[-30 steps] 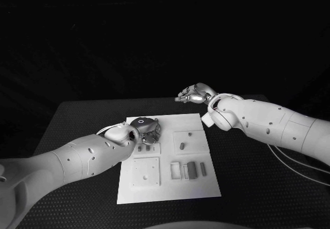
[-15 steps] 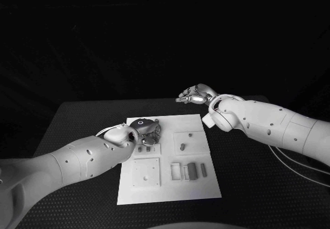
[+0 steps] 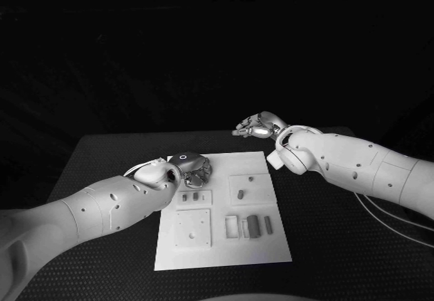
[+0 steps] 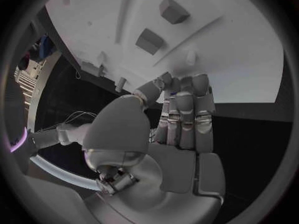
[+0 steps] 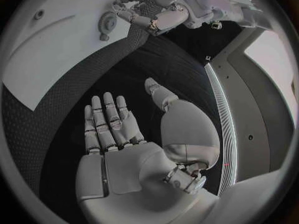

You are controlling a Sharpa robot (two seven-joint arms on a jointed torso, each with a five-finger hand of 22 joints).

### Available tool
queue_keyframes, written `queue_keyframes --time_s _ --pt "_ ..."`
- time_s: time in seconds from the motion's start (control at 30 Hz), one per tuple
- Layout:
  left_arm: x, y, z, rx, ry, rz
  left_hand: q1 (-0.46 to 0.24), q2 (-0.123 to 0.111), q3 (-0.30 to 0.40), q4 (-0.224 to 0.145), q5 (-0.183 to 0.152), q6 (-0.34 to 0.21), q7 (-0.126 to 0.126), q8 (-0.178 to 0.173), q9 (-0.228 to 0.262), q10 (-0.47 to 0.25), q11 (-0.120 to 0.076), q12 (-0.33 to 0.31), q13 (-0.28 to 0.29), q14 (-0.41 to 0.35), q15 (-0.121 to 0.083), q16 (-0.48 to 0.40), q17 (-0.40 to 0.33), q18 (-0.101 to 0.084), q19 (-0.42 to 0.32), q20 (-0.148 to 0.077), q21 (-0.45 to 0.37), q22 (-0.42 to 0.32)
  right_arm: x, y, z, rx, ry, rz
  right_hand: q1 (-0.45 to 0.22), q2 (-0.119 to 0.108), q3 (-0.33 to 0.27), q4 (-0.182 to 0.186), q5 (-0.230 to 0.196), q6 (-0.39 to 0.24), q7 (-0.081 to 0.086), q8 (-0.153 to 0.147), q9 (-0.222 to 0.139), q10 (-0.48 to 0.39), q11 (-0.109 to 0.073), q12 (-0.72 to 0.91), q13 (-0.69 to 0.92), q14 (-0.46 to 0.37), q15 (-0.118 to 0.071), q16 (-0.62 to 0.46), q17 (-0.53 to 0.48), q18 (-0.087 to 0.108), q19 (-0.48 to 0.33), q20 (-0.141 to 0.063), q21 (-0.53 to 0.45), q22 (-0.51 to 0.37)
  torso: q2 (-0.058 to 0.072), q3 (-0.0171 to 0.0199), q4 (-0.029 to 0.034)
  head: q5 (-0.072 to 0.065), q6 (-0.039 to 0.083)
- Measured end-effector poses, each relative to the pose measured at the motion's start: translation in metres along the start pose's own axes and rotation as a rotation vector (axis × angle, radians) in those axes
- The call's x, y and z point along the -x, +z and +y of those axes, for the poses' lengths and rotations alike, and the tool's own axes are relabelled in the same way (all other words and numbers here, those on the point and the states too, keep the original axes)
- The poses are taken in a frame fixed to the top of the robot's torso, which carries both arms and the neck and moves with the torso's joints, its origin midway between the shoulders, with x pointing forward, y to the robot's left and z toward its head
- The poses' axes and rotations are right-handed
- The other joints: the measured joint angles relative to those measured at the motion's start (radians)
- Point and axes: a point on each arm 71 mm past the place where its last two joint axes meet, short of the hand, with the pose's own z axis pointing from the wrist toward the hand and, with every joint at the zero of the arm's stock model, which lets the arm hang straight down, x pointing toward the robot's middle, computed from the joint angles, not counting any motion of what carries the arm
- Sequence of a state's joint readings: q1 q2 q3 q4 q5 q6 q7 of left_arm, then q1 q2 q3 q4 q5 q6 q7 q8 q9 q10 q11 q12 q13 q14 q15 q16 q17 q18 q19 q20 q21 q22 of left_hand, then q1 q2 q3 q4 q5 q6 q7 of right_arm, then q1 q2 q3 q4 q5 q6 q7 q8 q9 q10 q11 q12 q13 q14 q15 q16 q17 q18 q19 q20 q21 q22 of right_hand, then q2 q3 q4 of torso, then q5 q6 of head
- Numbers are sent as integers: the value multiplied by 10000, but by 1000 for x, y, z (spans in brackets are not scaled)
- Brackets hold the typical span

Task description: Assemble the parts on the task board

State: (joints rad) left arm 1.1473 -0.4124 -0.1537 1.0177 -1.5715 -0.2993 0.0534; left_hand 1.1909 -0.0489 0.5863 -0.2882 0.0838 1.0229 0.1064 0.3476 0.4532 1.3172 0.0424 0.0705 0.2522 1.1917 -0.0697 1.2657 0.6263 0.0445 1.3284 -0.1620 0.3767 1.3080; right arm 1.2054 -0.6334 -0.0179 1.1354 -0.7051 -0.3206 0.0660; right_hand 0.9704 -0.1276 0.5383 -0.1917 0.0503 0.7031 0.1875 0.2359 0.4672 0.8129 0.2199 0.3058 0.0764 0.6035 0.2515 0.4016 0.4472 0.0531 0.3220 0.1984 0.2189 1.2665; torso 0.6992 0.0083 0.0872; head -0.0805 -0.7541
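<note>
**Left robot hand edges toward the board's far left corner, right one waits**

We see little movement over the last second: the left robot hand (image 3: 185, 169) has crept slightly farther from the robot along the task board (image 3: 262, 241), and now sits over the board's far left corner. From the left wrist view its fingers (image 4: 187, 109) lie straight and close together, tips down near the board's surface, with nothing visibly between them, yet we read it as closed on a part, though what lies under the palm we cannot tell. Just on the near side of that hand, three small pieces (image 3: 190, 196) stand untouched in their square.

The right robot hand (image 3: 258, 125) has stayed put beyond the board's far right corner, over the tabletop (image 3: 344, 251), palm flat and fingers (image 5: 109, 117) spread, holding nothing.

The grey blocks (image 3: 249, 224) near the board's near right corner and the lone peg (image 3: 239, 192) at the board's middle have not shifted. We judge assembly has barely begun; the left hand looks to be carrying a part.
</note>
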Motion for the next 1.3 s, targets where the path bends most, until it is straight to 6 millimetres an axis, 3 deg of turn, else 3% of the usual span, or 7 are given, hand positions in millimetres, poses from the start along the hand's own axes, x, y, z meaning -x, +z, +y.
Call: queue_keyframes --time_s 0.27,0.67,1.07,1.3 --pt "13 -3 5 75 -3 -204 30 -31 -1 -1 0 1 1 -2 14 1 -2 0 8 0 0 6 -1 1 13 14 0 -1 1 0 0 -7 -2 -8 0 0 0 0 0 0 0 0 0 -34 34 0 1 0 0 0 8 0 37 36 -40 10 0 -6 4 22 13" --pt "46 -23 29 418 269 -502 -5 0 28 28 0 1 2 40 21 53 -16 0 16 0 1 5 8 1 13 15 37 -3 2 0 -1 -31 -12 -35 0 0 0 0 0 0 0 51 1 -34 34 0 -7 0 0 0 8 0 37 36 -39 19 -18 -17 22 72 17" --pt "42 -26 33 583 286 -229 -18 -12 29 27 0 31 -27 38 26 68 -3 0 23 1 1 5 15 0 51 -19 37 -4 1 0 -1 -31 -11 -19 0 0 0 0 0 0 0 51 -3 -34 34 39 -6 0 0 0 7 -1 36 35 -39 27 -40 -37 41 138 53" --pt "37 -27 34 636 267 -88 -18 -13 28 27 0 32 -27 33 30 68 -3 0 33 1 1 5 15 1 66 -4 37 -5 1 1 -1 -31 -9 -8 0 0 0 0 0 0 0 51 -7 -34 34 39 -5 0 0 0 7 -1 36 35 -39 28 -23 -14 29 162 60"
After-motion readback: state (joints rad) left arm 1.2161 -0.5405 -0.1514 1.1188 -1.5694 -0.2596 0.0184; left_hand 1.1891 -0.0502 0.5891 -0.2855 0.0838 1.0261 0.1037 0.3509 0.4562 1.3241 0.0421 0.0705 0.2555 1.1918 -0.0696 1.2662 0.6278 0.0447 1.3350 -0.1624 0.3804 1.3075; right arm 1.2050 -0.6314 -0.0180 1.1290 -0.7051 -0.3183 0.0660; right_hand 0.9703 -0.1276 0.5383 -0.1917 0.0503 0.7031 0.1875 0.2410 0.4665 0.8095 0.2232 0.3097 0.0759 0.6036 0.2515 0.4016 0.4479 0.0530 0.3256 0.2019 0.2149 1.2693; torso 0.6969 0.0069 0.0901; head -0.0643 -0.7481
